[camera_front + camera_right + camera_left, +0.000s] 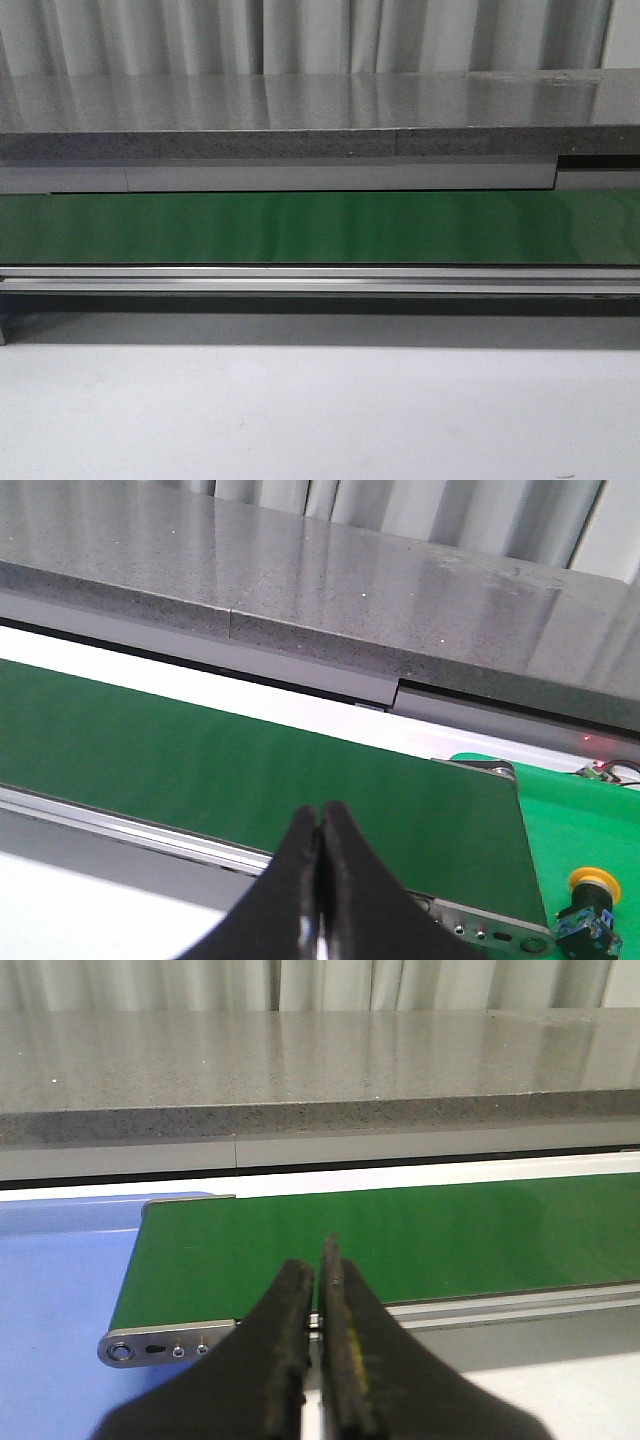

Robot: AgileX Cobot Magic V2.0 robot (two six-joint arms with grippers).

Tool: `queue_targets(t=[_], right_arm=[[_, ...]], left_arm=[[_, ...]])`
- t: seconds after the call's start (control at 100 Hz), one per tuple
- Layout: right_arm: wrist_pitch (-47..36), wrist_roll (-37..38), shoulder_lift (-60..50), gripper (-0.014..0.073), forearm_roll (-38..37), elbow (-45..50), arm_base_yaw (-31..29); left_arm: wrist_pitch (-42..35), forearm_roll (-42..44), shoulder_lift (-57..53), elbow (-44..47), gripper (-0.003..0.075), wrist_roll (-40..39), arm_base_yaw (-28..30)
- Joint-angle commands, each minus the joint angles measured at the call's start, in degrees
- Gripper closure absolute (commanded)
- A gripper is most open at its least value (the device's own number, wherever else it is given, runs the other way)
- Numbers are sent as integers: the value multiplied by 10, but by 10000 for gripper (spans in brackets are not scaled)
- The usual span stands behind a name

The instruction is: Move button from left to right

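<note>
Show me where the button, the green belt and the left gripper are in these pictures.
button (594,881): right wrist view, on its yellow cap.
green belt (320,228): front view, middle of its surface.
left gripper (319,1272): left wrist view, between the closed fingertips.

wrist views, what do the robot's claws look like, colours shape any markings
Both are matte black. The left claw has two broad fingers tapering to narrow tips, with a yellowish streak along the inner edge of one finger. The right claw has the same tapered black shape, with no markings visible. No cables or arm links show.
</note>
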Motion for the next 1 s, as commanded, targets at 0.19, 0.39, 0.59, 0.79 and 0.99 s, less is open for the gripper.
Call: queue_targets(t=[0.19, 0.39, 0.59, 0.79, 0.99], right_arm=[[-46, -5, 7, 715, 1, -13, 0], [-46, -5, 7, 715, 1, -13, 0], [-46, -5, 7, 715, 1, -13, 0], [-49, -5, 5, 715, -9, 1, -1], [-80, 2, -39, 715, -38, 55, -1]], left_arm=[[-50, -7, 5, -18, 715, -2, -1], [-50, -7, 5, -18, 715, -2, -1], [-50, -7, 5, -18, 715, -2, -1], [-50, -7, 5, -18, 715, -2, -1], [-50, -7, 5, -18, 715, -2, -1]])
